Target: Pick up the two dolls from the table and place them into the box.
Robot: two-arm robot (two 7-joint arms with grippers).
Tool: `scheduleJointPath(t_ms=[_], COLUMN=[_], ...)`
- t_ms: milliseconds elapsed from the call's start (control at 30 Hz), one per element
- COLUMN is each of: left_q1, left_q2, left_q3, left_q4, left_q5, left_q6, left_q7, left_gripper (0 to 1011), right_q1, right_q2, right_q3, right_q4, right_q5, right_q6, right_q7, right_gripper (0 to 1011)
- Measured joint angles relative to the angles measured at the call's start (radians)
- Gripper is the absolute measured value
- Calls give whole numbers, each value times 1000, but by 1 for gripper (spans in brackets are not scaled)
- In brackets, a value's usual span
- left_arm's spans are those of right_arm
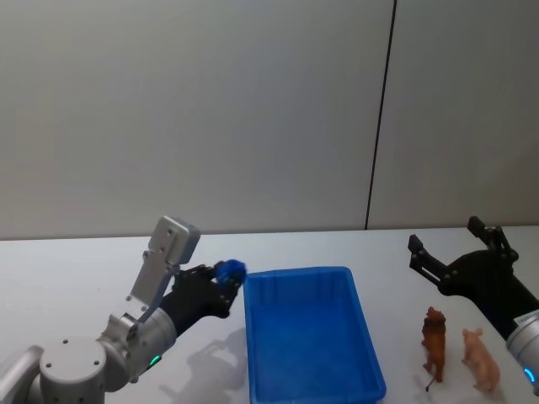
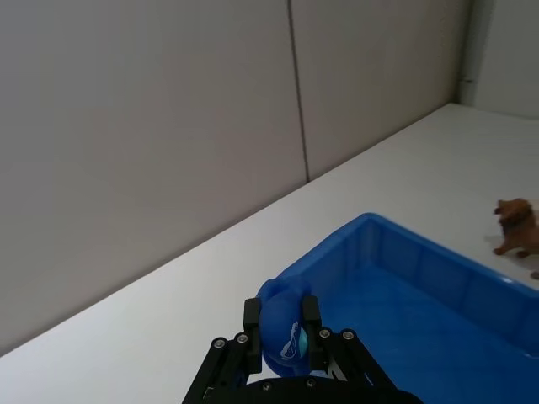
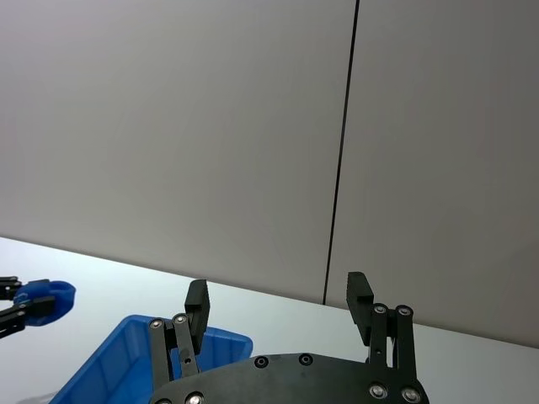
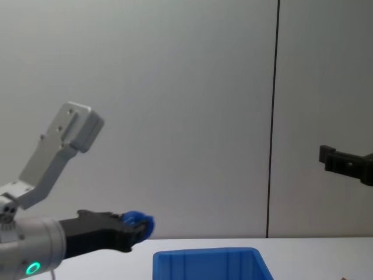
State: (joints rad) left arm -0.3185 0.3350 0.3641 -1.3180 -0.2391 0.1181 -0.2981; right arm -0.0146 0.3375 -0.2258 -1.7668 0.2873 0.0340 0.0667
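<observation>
Standing on the white table point(image 1: 67, 269) just right of the box point(image 1: 307, 337), by its near right corner, are a brown lion figure point(image 1: 434, 335) and a pink pig figure point(image 1: 480, 357), side by side, not touching. Just left of the box's far left corner, the left hand point(image 1: 222, 279) pinches a blue doll point(image 1: 231, 270) above rim height; the doll's pale marking is unreadable. Farther back, right of the box, the right hand point(image 1: 443, 234) hangs raised, fingers spread wide, empty.
</observation>
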Motion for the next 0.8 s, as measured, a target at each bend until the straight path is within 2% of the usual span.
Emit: scheduleJointPath(t_ms=[133, 200, 400, 633, 800], left_q1=[-25, -36, -89, -129, -142], left_q2=[-15, -22, -53, -76, -82], left_q3=[6, 8, 19, 26, 26], left_q4=[29, 41, 108, 163, 184], left_q5=[2, 2, 9, 12, 12], left_q6=[-22, -29, -45, -55, -59], left_q7=[-57, -79, -175, -229, -241], left_gripper=[288, 325, 512, 732, 878], right_q1=[0, 0, 0, 0, 0], right_q2=[0, 0, 0, 0, 0], right_q3=[0, 0, 0, 0, 0], right_q4=[0, 0, 0, 0, 0], right_q5=[0, 0, 0, 0, 0], right_q6=[0, 0, 0, 0, 0], right_q7=[0, 0, 0, 0, 0], right_gripper=[1001, 1001, 1001, 1001, 1001])
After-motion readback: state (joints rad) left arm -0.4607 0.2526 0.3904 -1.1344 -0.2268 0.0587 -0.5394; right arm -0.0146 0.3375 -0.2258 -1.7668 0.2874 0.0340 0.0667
